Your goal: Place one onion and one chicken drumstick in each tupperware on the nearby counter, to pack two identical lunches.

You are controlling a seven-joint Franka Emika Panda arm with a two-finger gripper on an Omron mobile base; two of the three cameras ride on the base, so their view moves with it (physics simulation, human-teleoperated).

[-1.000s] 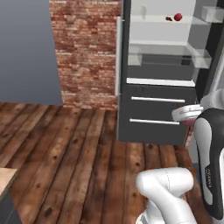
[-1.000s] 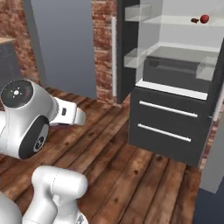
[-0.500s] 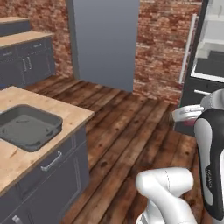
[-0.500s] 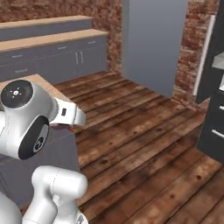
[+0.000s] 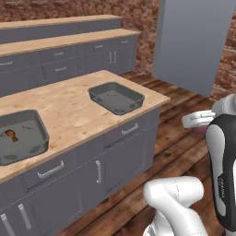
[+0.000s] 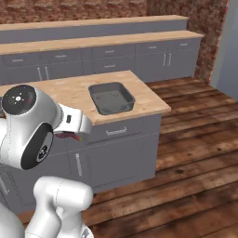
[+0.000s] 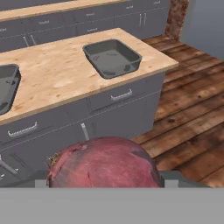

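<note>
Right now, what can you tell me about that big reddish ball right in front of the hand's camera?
It is an onion, dull pinkish-maroon with fine streaks down its papery-looking skin and a small dry tuft at one side. It sits right up against the hand camera, between the gripper's wide-set fingers, apparently held. It is off the counter. In the left base view a sliver of pink peeks out under the hand.
</note>
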